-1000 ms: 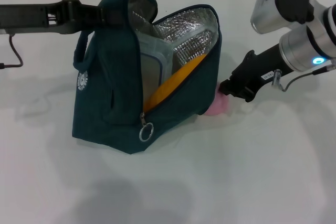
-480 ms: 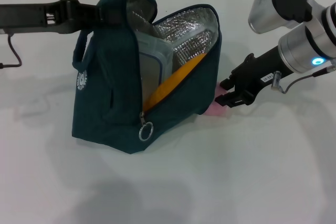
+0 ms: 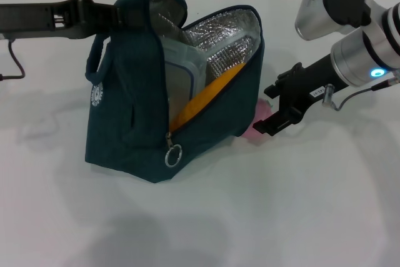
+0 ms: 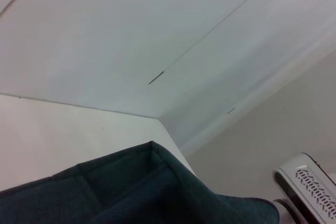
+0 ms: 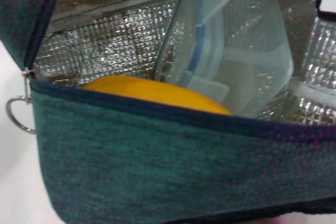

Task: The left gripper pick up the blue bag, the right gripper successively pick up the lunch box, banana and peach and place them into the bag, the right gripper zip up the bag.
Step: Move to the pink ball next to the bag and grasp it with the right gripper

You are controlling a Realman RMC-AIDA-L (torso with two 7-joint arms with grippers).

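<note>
From the left edge of the head view the left arm reaches across the white bench (image 3: pixel 262 217), and its left pincer (image 3: pixel 119 15) is clenched on the upper fabric of the blue bag (image 3: pixel 128 117), holding that top edge up near the hood-like flap; the fingers themselves are hidden by the cloth. The bag stands on the bench slightly left of centre, leaning, with a loop handle (image 3: pixel 95 60) and a small white round logo (image 3: pixel 97 95) on its near left face, and a ring zipper pull (image 3: pixel 173 154) hanging low at the front where the zip begins. Its mouth gapes toward the right, showing the silver foil lining (image 3: pixel 228 45). Inside, the lunch box (image 3: pixel 184 70) stands on edge against the left wall, its blue-rimmed lid facing the opening, and the banana (image 3: pixel 209 95) lies slanted just beside it, touching the front lip of the bag. Just right of the bag's lower corner the peach (image 3: pixel 257 123) sits on the bench, mostly hidden behind the cloth and the dark fingers. The right pincer (image 3: pixel 271 109) is released, its jaws spread above and below the peach, close to the bag's right side, the arm running off to the upper right.
</note>
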